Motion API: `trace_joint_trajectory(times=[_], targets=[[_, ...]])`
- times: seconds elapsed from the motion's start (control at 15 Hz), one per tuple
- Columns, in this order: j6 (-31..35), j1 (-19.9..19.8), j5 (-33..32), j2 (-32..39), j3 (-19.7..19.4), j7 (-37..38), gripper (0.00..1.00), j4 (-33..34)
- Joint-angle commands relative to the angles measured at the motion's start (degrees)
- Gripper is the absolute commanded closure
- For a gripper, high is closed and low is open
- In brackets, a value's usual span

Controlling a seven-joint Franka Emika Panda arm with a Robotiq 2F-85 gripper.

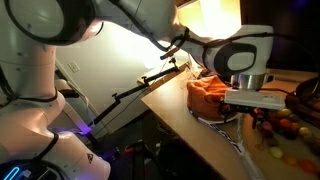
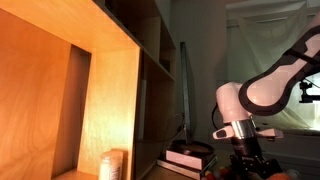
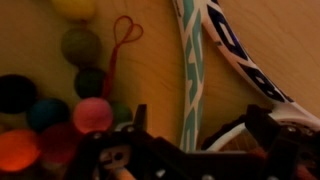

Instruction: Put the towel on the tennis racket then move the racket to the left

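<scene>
Orange towel (image 1: pixel 208 95) looks laid on tennis racket (image 3: pixel 232 50). First part seems done. Pincer (image 3: pixel 198 114) wide, holding nothing. Not yet done: moving racket left.

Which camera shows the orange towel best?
An exterior view: the towel lies there as a bright, crumpled orange heap on the table, next to the claw. No other view shows it so well; the wrist view catches only part of the tennis racket and coloured balls.
</scene>
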Motion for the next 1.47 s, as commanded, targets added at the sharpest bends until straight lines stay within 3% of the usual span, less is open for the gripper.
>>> trace_joint_trajectory(times=[0.0, 0.67, 1.2, 1.4], targets=[[-0.7, 3.0, -4.2, -1.1, -1.3, 4.6, 0.00, -0.2], [-0.6, 5.0, -11.0, -0.7, -1.3, 7.6, 0.00, 0.1], [1.8, 6.3, -19.6, -0.4, -1.3, 5.1, 0.00, -1.2], [4.7, 5.2, -20.6, 0.1, 0.1, -0.1, 0.00, -1.6]])
